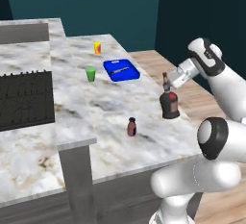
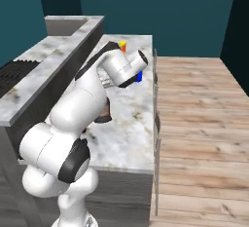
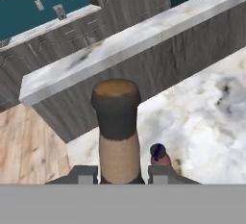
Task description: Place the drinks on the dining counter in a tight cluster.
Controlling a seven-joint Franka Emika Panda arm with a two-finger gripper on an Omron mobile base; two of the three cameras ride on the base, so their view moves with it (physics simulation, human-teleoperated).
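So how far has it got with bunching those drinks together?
Nothing looks finished yet. In hand: the gripper is shut on the neck of the brown bottle, which is held above the dining counter. Left: bring it close to the small maroon bottle, which stands apart. A third drink isn't visible.

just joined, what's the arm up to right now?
The end effector is shut on the thin neck of the squat dark brown bottle, which is upright above the near right part of the dining counter. The tiny maroon bottle stands apart, to its left and nearer the front edge. A green cup, a yellow-orange cup and a blue tray sit farther back.
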